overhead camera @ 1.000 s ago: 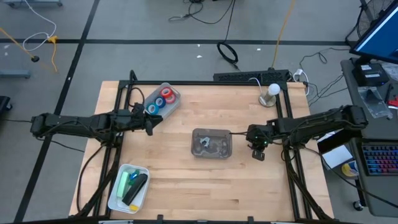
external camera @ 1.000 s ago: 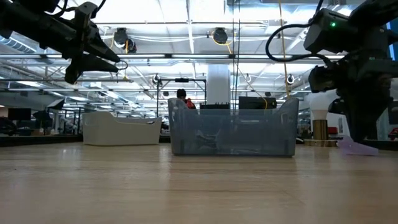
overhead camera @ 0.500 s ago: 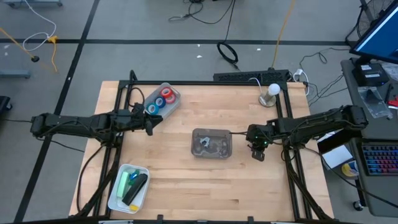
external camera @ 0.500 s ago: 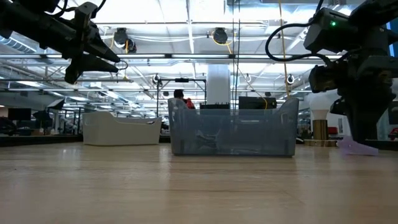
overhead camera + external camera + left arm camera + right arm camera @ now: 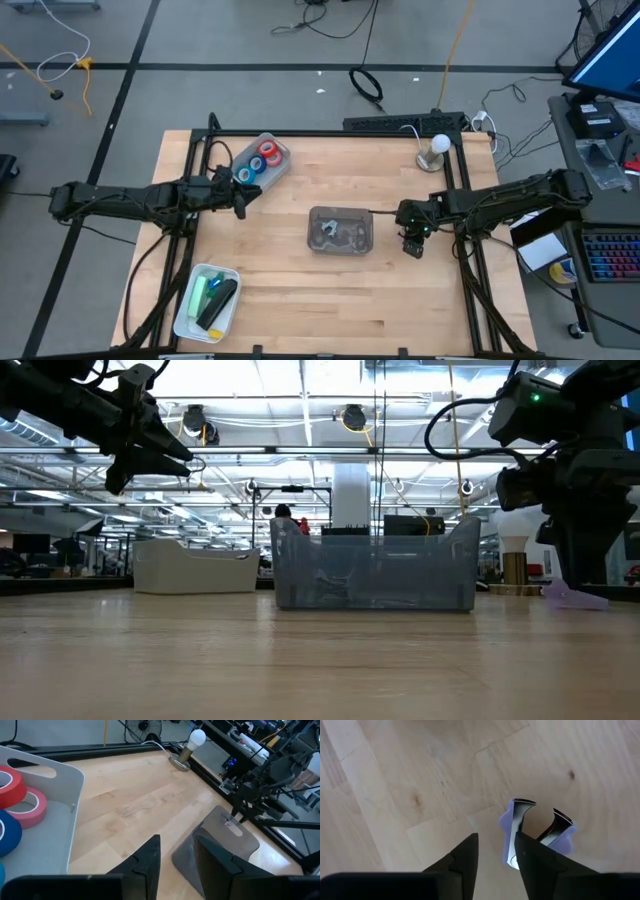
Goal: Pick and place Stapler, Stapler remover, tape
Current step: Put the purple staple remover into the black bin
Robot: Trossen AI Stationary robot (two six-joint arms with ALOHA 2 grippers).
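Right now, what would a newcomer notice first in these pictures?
Probably the red and blue tape in the white bin at the table's back left, next to the left gripper. Next, the right gripper, right of the clear middle bin, poised over a lilac staple remover lying on the wood.

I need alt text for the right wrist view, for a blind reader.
A purple staple remover with metal claws lies on the wooden table, just ahead of the right gripper, whose dark fingers stand slightly apart and empty.
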